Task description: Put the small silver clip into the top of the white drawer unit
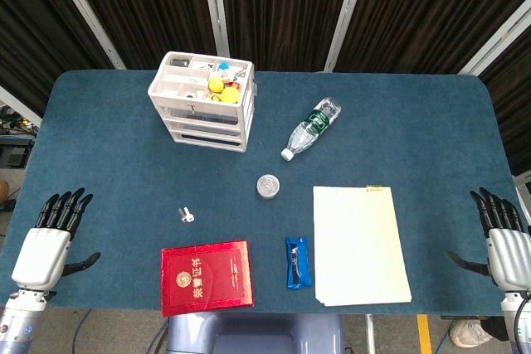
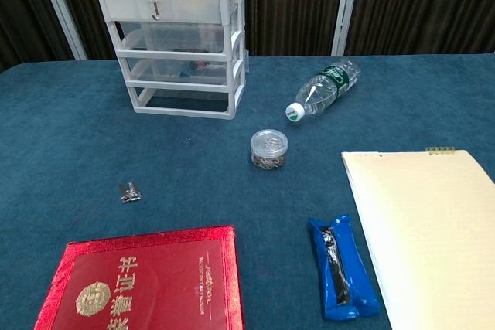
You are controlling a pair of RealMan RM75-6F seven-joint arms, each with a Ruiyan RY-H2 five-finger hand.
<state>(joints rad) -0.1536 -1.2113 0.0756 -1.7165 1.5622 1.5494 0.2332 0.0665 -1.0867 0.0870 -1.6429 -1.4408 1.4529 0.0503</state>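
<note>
The small silver clip [image 1: 186,215] [image 2: 129,192] lies on the blue table, left of centre and just above the red booklet. The white drawer unit [image 1: 203,100] [image 2: 179,46] stands at the back left; its open top tray holds several small items, among them yellow ones. My left hand [image 1: 51,241] is held up at the table's front left edge with its fingers spread and nothing in it. My right hand [image 1: 503,236] is held up at the front right edge, likewise spread and empty. Neither hand shows in the chest view. Both are far from the clip.
A red booklet [image 1: 207,277] [image 2: 147,281] lies near the front edge. A round clear jar [image 1: 267,186] [image 2: 268,148], a lying plastic bottle [image 1: 311,128] [image 2: 325,89], a blue packet [image 1: 297,262] [image 2: 343,269] and a cream paper pad [image 1: 358,243] [image 2: 433,229] occupy the middle and right.
</note>
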